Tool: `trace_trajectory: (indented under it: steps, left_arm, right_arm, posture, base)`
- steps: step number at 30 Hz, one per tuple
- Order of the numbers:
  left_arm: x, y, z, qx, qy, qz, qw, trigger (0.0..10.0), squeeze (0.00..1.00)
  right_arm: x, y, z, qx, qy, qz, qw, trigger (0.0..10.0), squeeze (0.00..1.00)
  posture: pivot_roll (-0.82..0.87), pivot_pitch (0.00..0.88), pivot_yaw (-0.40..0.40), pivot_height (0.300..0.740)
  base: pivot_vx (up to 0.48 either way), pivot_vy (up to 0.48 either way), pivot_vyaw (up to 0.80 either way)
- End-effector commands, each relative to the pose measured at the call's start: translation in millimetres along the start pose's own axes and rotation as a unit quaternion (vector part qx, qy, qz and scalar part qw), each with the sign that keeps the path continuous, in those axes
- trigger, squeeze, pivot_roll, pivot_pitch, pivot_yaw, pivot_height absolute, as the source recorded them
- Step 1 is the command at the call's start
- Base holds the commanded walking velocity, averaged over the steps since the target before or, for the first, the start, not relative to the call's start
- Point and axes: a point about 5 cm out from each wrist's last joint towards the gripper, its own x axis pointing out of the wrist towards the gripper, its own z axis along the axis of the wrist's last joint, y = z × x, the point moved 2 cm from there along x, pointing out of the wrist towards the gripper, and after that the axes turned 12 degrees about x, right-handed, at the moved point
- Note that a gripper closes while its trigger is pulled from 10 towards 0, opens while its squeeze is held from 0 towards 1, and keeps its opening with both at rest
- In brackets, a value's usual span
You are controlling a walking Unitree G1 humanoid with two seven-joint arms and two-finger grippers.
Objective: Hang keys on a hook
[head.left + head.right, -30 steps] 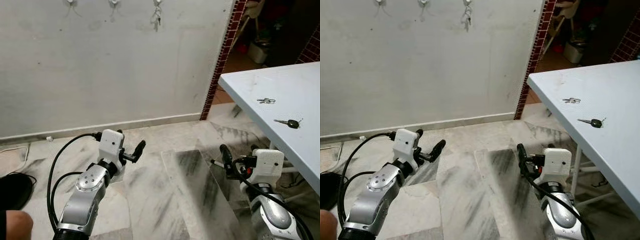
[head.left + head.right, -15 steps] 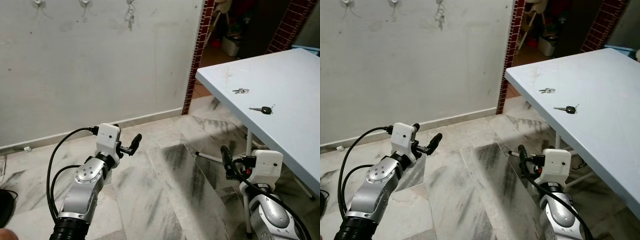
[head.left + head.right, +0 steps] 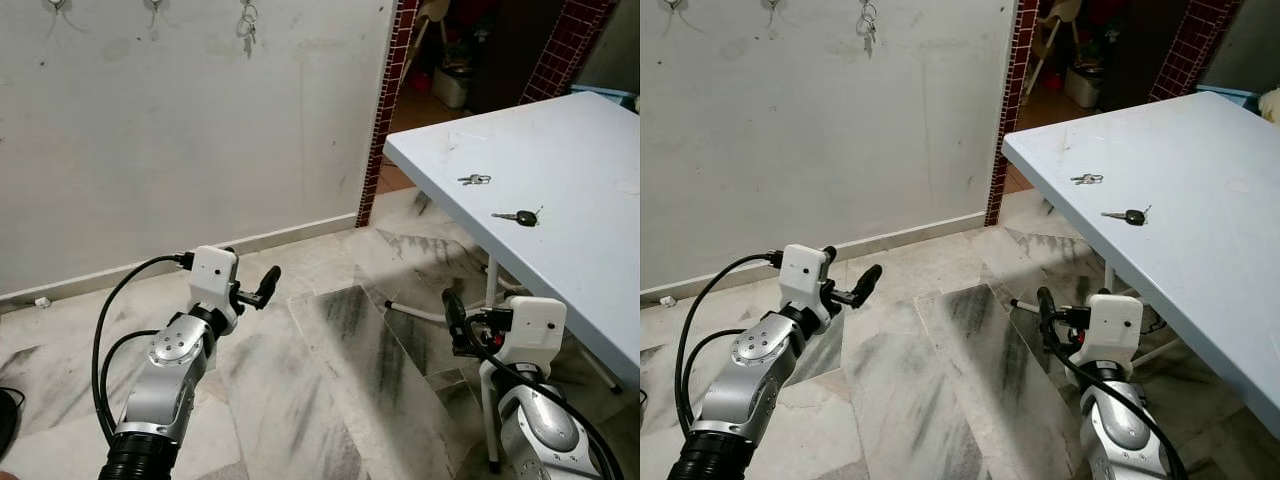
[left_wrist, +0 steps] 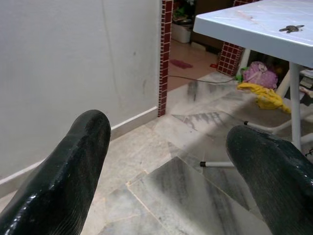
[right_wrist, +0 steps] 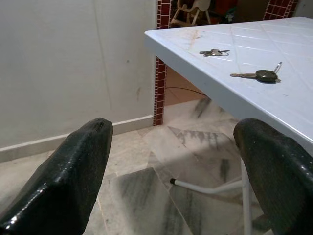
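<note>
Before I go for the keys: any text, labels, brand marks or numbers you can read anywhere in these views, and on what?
None readable.
Black-headed key on the white table: any marking too small to read.
Small key bunch on the table: nothing legible.
Keys on the wall hook: too small.
Left gripper and right gripper housings: no visible labels.

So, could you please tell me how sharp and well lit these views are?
Eye views: uneven indoor light, sharp; the black-headed key and small keys on the table read clearly. Wrist views: background in focus, each gripper's near fingers large, soft-edged, with slight sheen.
</note>
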Motion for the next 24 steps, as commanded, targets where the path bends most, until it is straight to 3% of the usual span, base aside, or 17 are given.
trace_trajectory:
  steps: [1, 8, 24]
  left_arm:
    - [1.5, 1.2, 0.9, -0.003, -0.002, 0.0, 1.0, 10.0, 0.0]
    - [1.1, 0.8, 0.8, -0.002, -0.002, -0.001, 1.0, 10.0, 0.0]
    - [0.9, 1.5, -1.2, -0.016, 0.004, 0.009, 1.0, 10.0, 0.0]
  right_arm:
    - [0.4, -1.1, 0.0, -0.002, 0.0, 0.0, 1.0, 10.0, 0.0]
    - [0.5, 0.1, 0.8, -0.004, -0.003, 0.002, 1.0, 10.0, 0.0]
    - [-0.3, 0.8, 1.1, -0.009, -0.005, 0.005, 1.0, 10.0, 0.0]
  posture:
    - [0.07, 0.0, -0.031, 0.74]
    - [0.07, 0.0, -0.032, 0.74]
    - [0.07, 0.0, -0.031, 0.74]
  base:
    - [0.0, 0.0, -0.8]
    - [0.0, 0.0, -0.8]
    - [0.0, -0.018, 0.0]
